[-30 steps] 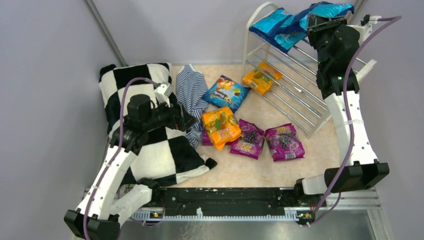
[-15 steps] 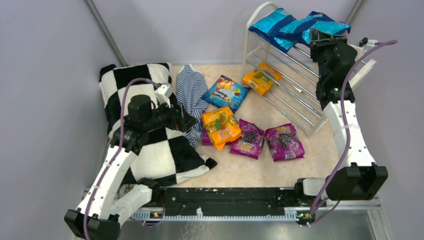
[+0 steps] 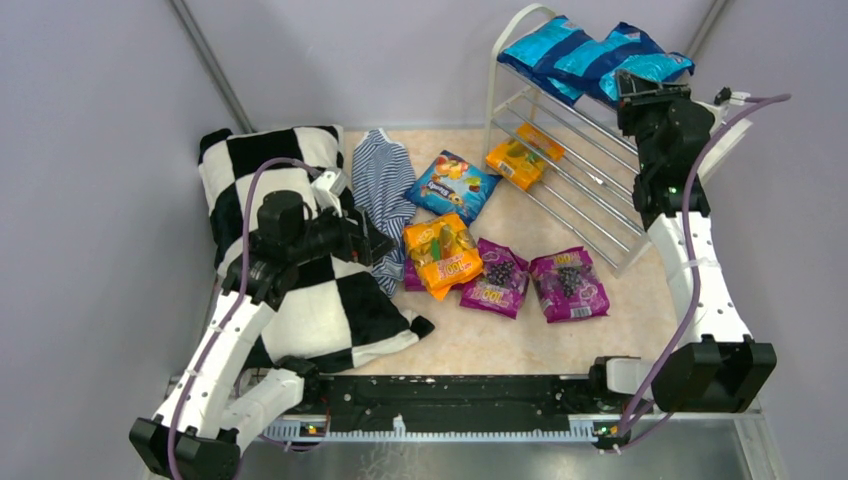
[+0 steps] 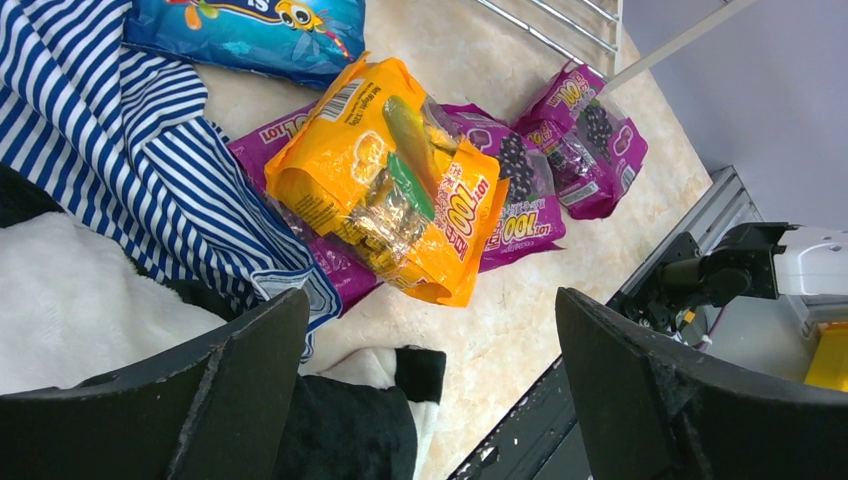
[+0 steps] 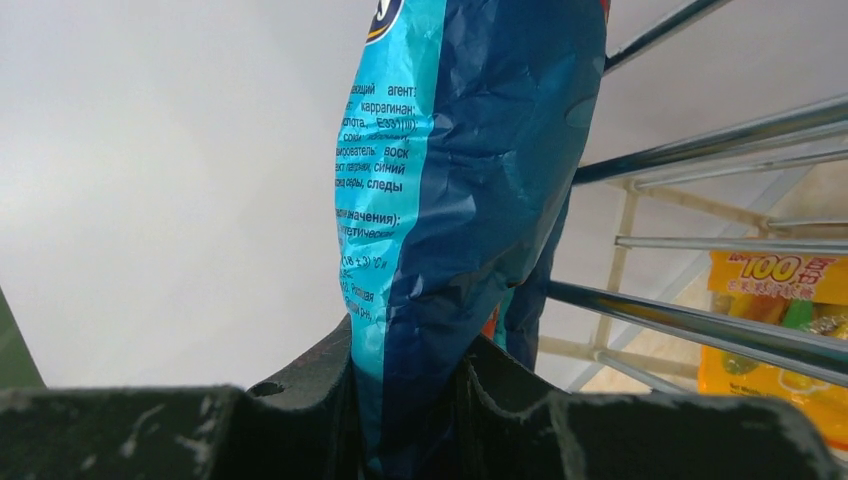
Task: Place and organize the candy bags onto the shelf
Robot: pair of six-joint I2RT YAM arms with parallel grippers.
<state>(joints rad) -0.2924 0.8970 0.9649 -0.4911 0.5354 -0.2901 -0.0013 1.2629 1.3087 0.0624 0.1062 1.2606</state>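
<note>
The teal bag [image 3: 660, 66] is at the right end of the shelf's [image 3: 497, 75] top tier, just beside two blue bags [image 3: 560, 48] that already lie there. The right end effector [image 3: 648, 88] is clenched on the bag's near edge. In the right wrist view the plastic is pinched flat between the two fingers [image 5: 300, 395].

A second ago this bag hung higher and farther back, above the tier. Since then the right arm has drawn back and down, and the bag has come level with its neighbours. I judge the placing nearly done, with only the release left. Whether the bag already bears on the rods I cannot tell.

Its long axis runs straight out from the fingers, with the free end pointing toward the back wall and a little right. It seems to lie across the rods rather than along them. Its printed back faces the wrist camera.

One orange bag [image 3: 520, 158] lies on a lower tier. On the tabletop [image 3: 520, 340] wait a blue bag [image 3: 452, 185], a second orange bag [image 4: 400, 190] lying on purple bags [image 4: 520, 190], and one more purple bag [image 3: 568, 285].

The left end effector [image 3: 378, 243] is released, its jaws wide. It hovers at the pillow's [image 3: 300, 300] edge by the striped cloth [image 3: 385, 185], facing that orange bag.
</note>
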